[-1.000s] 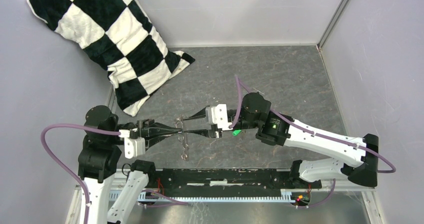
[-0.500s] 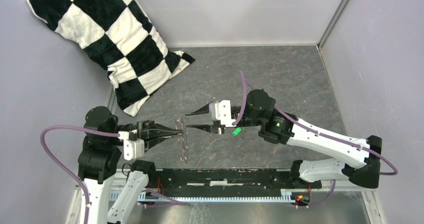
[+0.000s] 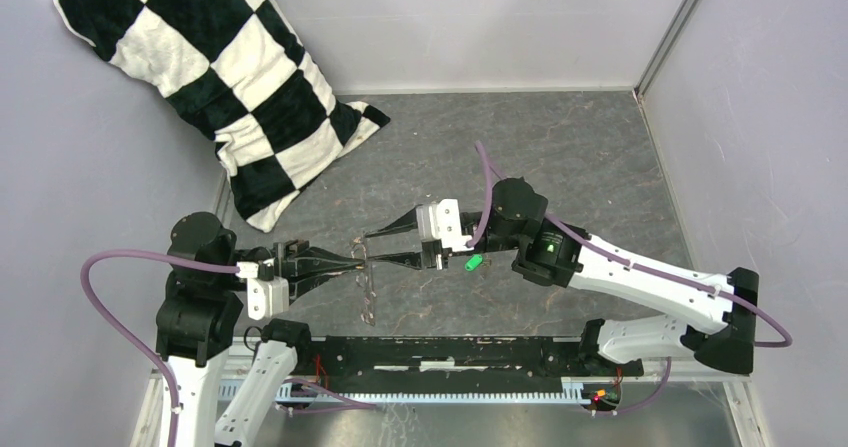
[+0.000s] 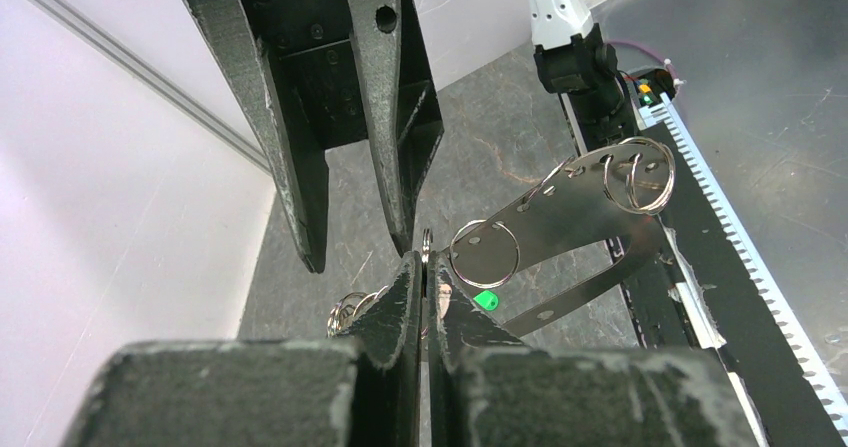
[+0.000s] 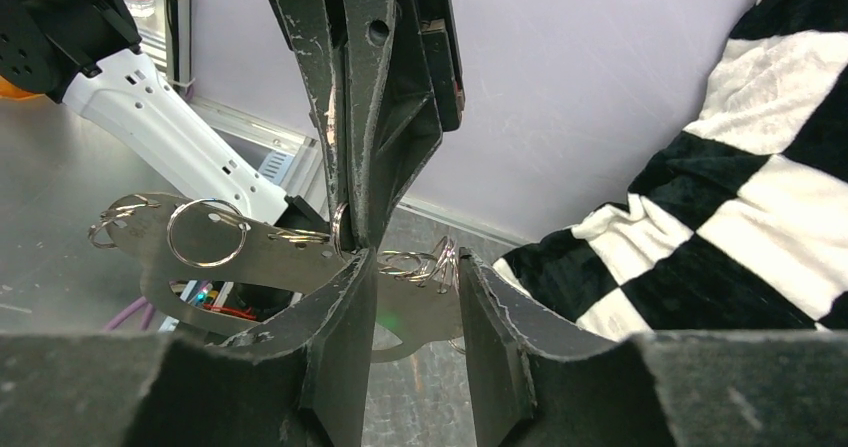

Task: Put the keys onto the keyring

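Checkered pillow (image 3: 220,77) far L, propped in back corner against the wall, lower end on the table (image 3: 560,157).

L gripper (image 3: 357,264) points R, held high over the table near the front edge. Fingers (image 4: 405,307) pressed together, pinching the keyring (image 3: 368,292) by one of its small split rings. The rest of the keyring hangs from the tips toward the near edge. L wrist view: flat silvery loop w/ punched holes and several small split rings threaded thru them. The lower end is clear of the table.

R gripper (image 3: 372,248) faces L, tip-to-tip w/ the L one. Fingers (image 5: 345,327) spread, nothing gripped. Lower finger tip just beside the L gripper's tips and the pinched ring; can't tell if touching. Upper finger apart from it, toward the back. R wrist view: a cluster of small rings shows in the gap betw. the fingers.

Key (image 3: 472,263), green head, lies on the table under the R wrist, well apart from the keyring, not on it. Both arms clear of it.
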Robot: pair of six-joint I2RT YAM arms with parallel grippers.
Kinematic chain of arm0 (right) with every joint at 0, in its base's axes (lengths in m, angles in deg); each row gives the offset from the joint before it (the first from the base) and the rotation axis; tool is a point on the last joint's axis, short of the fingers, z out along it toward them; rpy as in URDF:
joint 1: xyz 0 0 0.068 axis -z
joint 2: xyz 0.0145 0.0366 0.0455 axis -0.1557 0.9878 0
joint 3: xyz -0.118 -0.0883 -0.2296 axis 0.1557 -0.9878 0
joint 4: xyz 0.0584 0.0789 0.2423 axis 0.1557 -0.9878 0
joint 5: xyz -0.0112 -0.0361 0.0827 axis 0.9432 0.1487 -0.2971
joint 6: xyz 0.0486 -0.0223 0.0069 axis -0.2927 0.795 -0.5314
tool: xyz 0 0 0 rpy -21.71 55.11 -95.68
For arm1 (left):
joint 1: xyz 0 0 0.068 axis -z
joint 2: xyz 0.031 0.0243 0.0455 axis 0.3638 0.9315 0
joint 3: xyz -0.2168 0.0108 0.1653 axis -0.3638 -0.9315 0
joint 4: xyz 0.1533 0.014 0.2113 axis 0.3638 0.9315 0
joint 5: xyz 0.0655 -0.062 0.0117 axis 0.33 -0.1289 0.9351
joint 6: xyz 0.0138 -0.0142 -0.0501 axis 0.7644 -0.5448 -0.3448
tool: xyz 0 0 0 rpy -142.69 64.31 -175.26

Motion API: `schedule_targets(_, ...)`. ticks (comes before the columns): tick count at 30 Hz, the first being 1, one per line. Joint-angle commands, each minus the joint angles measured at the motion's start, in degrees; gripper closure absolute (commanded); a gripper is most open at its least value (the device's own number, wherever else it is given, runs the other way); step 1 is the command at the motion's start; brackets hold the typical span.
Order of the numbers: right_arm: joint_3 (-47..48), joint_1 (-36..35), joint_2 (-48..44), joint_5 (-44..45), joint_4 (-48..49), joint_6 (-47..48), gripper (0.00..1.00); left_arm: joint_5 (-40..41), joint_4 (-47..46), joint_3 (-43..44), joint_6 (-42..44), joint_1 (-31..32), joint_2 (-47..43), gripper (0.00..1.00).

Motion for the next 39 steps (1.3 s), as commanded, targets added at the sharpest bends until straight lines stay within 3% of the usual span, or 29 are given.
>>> schedule_targets(1,0.8,-0.6,0.9,-1.3,2.6,-1.1,0.57,-0.8,-1.6,0.4,-1.6,-0.1,0.0,0.98)
schedule_targets(8,-1.6,-0.6,-0.7,1.8,2.7,-1.0,0.5,-1.0,-1.6,0.0,-1.9,-0.1,-0.8,0.98)
schedule_targets(21,-2.5,-2.1,-0.9,3.0,4.7,-1.8,0.49,-0.1,-1.6,-0.1,-1.5,-0.1,-0.7,0.98)
schedule_targets(32,-4.3,-3.6,-2.6,4.1,6.2,-2.7,0.63,1.1,-1.6,-0.7,-0.3,-0.1,-0.4,0.98)
schedule_targets(39,-4.1,-3.9,-1.8,3.6,6.4,-3.2,0.65,2.2,-1.6,-1.0,0.7,-0.1,-0.4,0.98)
